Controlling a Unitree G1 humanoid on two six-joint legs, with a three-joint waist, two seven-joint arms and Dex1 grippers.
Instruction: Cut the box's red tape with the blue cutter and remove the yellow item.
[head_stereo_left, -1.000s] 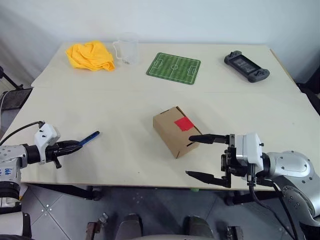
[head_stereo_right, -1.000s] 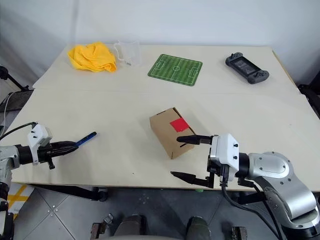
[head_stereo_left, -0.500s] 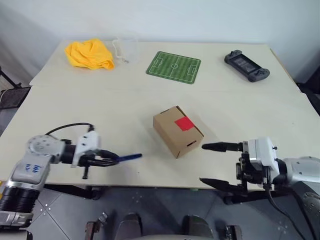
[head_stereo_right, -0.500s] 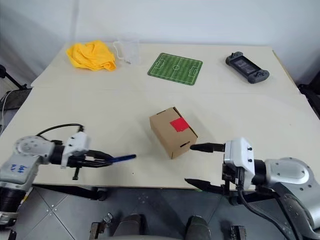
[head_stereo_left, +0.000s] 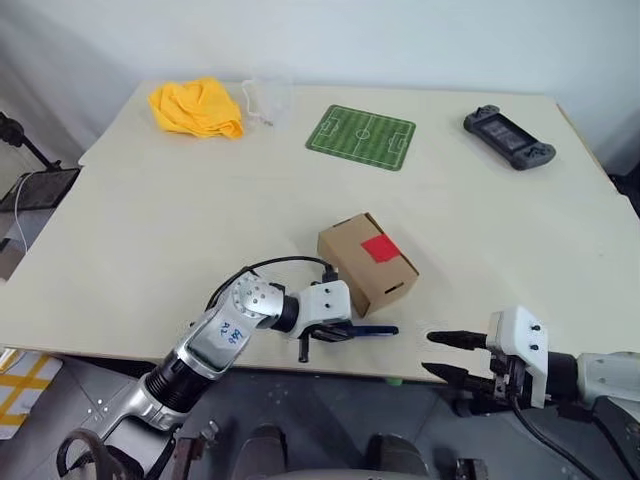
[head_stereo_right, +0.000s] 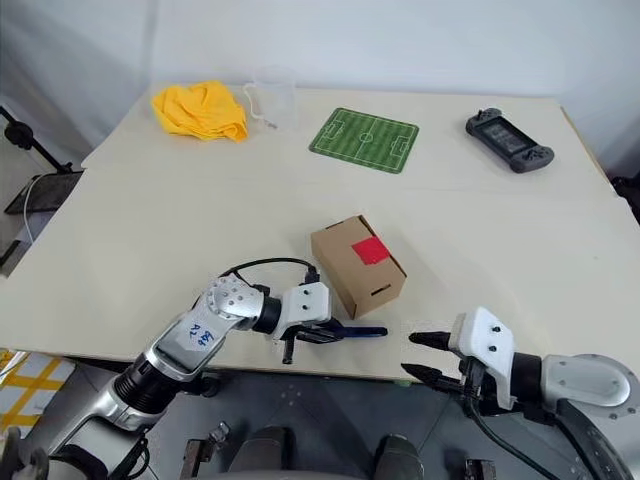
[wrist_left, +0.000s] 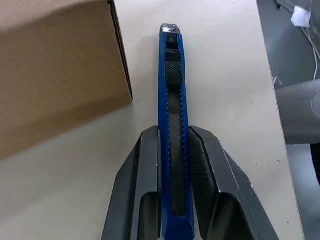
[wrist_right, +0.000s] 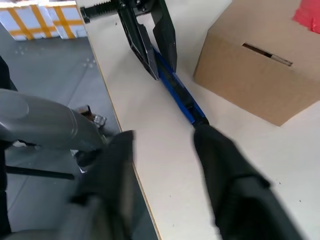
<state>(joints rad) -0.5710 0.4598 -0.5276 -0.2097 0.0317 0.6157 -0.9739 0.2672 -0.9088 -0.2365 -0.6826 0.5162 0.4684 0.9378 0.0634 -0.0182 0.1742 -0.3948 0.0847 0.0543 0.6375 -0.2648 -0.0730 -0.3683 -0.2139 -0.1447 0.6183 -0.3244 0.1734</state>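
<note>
Across the pale table (head_stereo_left: 150, 230) we see the box (head_stereo_left: 366, 261) near centre, red tape (head_stereo_left: 381, 249) on its top face. At its seven o'clock our left gripper (head_stereo_left: 345, 331) clamps the blue cutter (head_stereo_left: 372, 330), tip beside the carton. Our right gripper (head_stereo_left: 440, 354), at four o'clock off the table edge, holds nothing, fingers somewhat apart.

Beige table (head_stereo_left: 150, 220): box (head_stereo_left: 366, 262), cloth (head_stereo_left: 197, 107), mat (head_stereo_left: 361, 136), gamepad (head_stereo_left: 508, 138).
</note>
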